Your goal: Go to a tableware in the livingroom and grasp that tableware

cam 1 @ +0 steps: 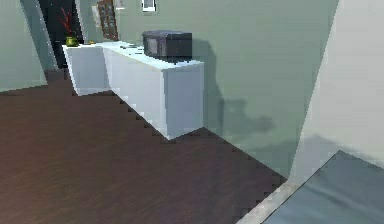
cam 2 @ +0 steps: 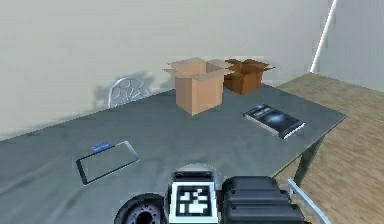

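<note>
A dark wood floor [cam 1: 90,160] spreads across the forward view, bounded on the far side by a grey-green wall [cam 1: 250,60]. Along that wall runs a long white counter [cam 1: 160,90], with a dark microwave [cam 1: 167,44] on its near end and a small yellow-green thing [cam 1: 72,41] at its far left end. In the arm side view a grey counter [cam 2: 180,135] takes up most of the scene, with a pale wall behind it. 2 open cardboard boxes stand near its far edge: a larger tan box [cam 2: 198,88] and, just beside it to the right, a smaller brown box [cam 2: 245,75]. A dark flat slab [cam 2: 273,120] lies near the right edge, well apart from a thin flat tablet-like thing [cam 2: 105,161] lying on the near left part. The pale round openwork thing close to the wall and left of the tan box looks to be the back of a chair behind the grey counter. At the bottom edge sits 1 white marker square [cam 2: 195,199], and right of it the dark rounded body of the pincer [cam 2: 140,212]. Its fingers cannot be made out, so I cannot tell whether it holds anything.
</note>
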Motion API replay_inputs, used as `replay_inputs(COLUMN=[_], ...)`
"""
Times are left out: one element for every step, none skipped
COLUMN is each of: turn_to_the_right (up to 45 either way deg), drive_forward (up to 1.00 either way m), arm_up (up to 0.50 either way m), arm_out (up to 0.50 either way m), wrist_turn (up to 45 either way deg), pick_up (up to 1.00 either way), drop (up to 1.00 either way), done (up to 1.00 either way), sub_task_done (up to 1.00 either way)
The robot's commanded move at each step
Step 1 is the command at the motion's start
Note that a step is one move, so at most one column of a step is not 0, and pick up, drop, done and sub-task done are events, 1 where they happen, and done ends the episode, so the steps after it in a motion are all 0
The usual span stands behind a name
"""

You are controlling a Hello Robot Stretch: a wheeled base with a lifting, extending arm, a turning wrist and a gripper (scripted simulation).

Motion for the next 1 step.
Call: replay_inputs(turn_to_the_right=[0.0], drive_forward=[0.00], arm_up=[0.00], arm_out=[0.12], wrist_turn=[0.0], pick_up=[0.00], drop=[0.00], done=[0.00], sub_task_done=[0.00])
